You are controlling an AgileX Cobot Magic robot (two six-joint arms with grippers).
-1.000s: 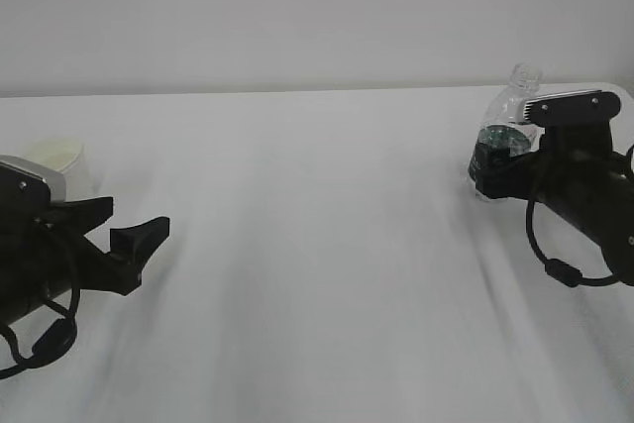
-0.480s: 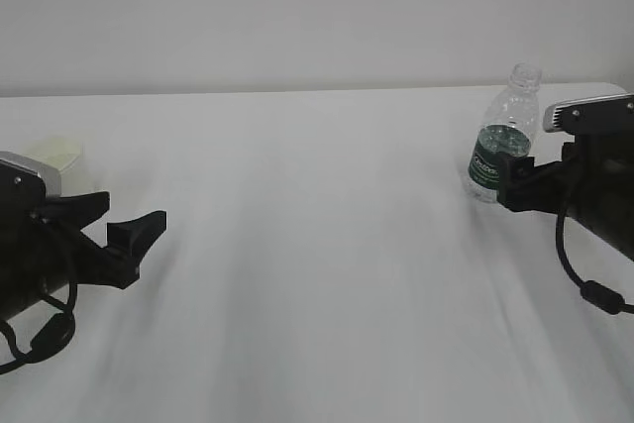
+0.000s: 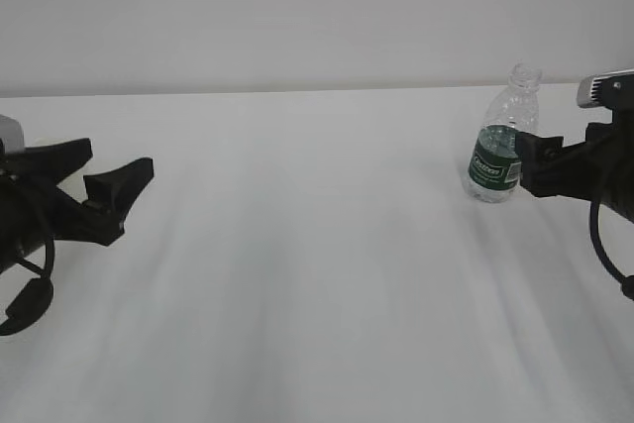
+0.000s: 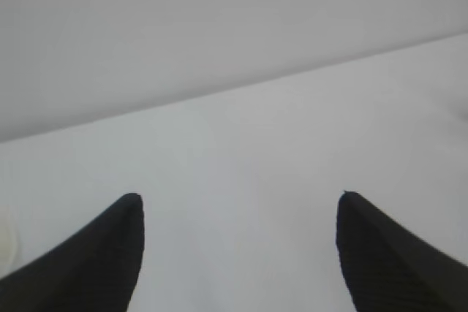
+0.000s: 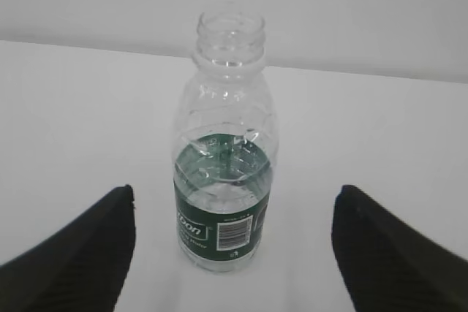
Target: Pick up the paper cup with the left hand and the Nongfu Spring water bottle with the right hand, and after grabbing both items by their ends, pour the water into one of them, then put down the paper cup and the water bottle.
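1. Two pincers sit at opposite sides of the white table, with a broad bare stretch of tabletop between them.
2. The left pincer is at the left edge of the exterior view, jaws spread wide and holding nothing. In the left wrist view its two dark, finely ribbed fingertips frame only bare table surface.
3. The right pincer reaches in from the right edge, jaws spread wide. In the right wrist view the water bottle stands ahead of and between the fingertips, with clear space on both sides; no contact shows.
4. The bottle stands upright on the table near the far right. It is clear ribbed plastic with a threaded open neck and no cap, and carries a dark green label with white lettering and a barcode panel.
5. The water is clear, and its level lies just above the top of the label.
6. The table's far edge meets a plain pale wall.
7. The paper cup cannot be made out with certainty in any view.
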